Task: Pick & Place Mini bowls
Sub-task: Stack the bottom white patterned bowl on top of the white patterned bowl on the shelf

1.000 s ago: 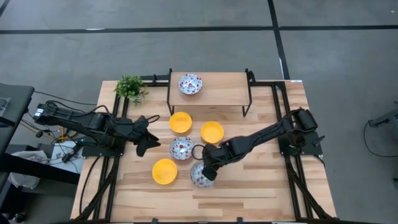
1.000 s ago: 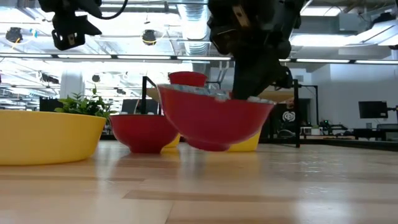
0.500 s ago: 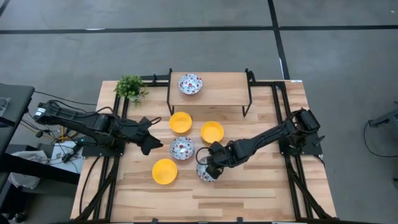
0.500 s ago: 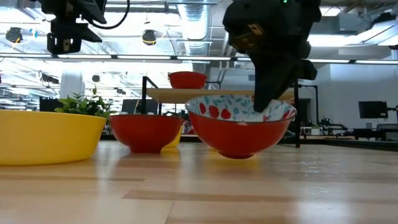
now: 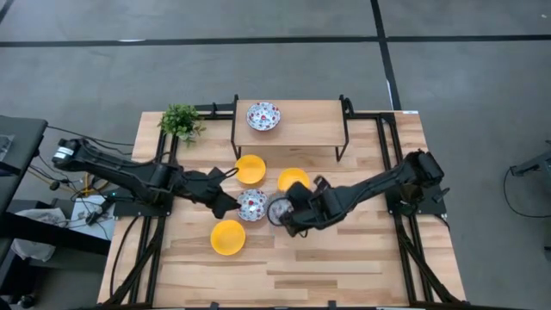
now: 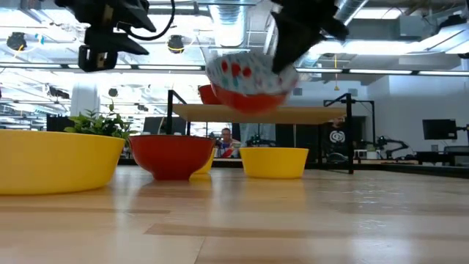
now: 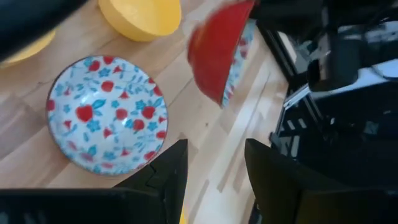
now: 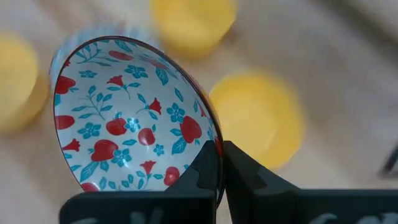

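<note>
Mini bowls spread over the worktop (image 5: 344,258), below the raised shelf (image 5: 301,125): three yellow, one patterned bowl (image 5: 251,205) resting near centre, another on the shelf. Third patterned one, the lifted bowl (image 6: 245,77), pinched by its rim in the right gripper (image 5: 288,211), tilted and clear of the wood, likely for carrying toward the shelf. Right arm stretched out, wrist canted. Left gripper (image 7: 211,168) hanging spread above the resting patterned bowl, empty.

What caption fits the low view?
Right gripper lifts a floral bowl off the table, tilted, among yellow bowls.
</note>
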